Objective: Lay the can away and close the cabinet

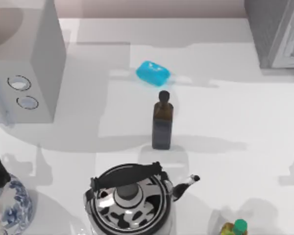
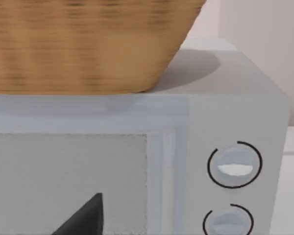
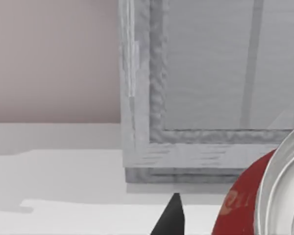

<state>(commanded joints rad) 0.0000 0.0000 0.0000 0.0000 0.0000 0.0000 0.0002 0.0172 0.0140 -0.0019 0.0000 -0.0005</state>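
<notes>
Right gripper (image 3: 172, 219) first: in its wrist view we only got a dark tip of it, just beside the can (image 3: 245, 205), and we honestly couldn't tell whether it was clamped on the can or standing slack next to it. The can itself sat right up close to that camera, red wall and silvery lid rim showing, in front of the lower corner of the cabinet (image 3: 206, 98), with the white table (image 3: 63, 181) below.

From above, the cabinet (image 1: 274, 34) stood at the far right of the table. Whether its door was ajar we couldn't make out.

How the can would handle, as far as we could judge: light and thin-walled. It's stiff enough for a normal pinch but likely to dent under a hard one, and the smooth painted side looked slippery. We'd take it across the middle of the round wall, not by the lid rim, and keep it upright.

The left gripper (image 2: 83, 218) was parked facing the microwave (image 2: 235, 147) with a wicker basket (image 2: 88, 44) on top — we couldn't tell its state either.

Mid-table clutter, well apart from the cabinet — the brown bottle (image 1: 162, 125) and the kettle (image 1: 130, 198).
</notes>
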